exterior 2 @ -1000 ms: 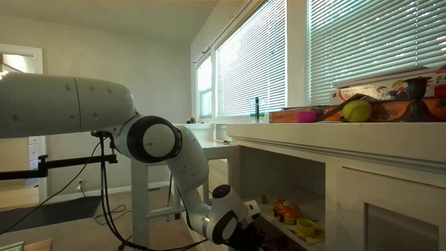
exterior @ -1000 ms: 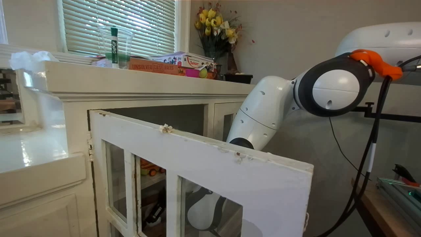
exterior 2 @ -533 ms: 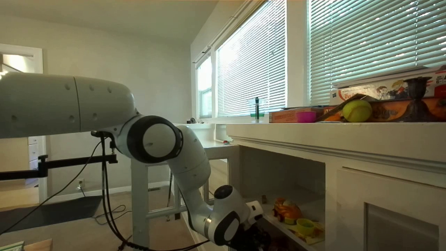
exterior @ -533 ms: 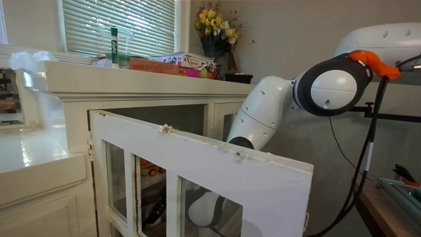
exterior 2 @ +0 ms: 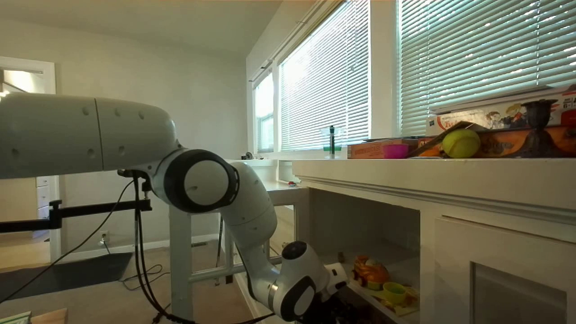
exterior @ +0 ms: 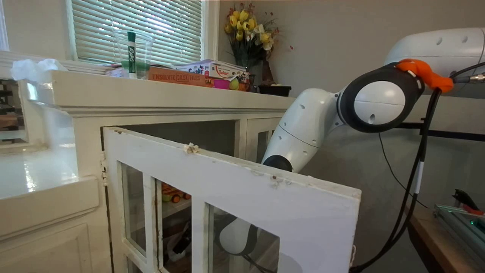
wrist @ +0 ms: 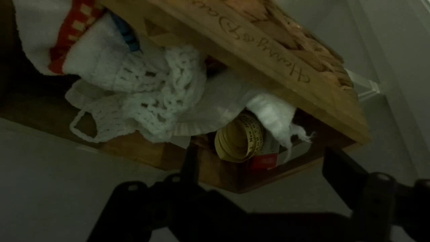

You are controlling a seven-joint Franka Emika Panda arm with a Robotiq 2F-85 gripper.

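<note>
Wooden box (wrist: pixel 329 105) lies beyond the gripper (wrist: pixel 261 156) — 1 corner framed between its empty, wide-parted jaws.

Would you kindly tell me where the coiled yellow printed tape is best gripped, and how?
Probably pinch the yellow tape across its round outer walls, through the open top of the wooden-rimmed woven basket: the hollow coil faces the open black gripper, while frayed white cloth crowds its upper right in the wrist view.

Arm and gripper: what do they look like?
Arm: white, rounded segments, black bands at joints, orange wrap near one, black cables, one with a white sleeve. Gripper: looks black, angular, with two blocky fingers; too dim for markings.
</note>
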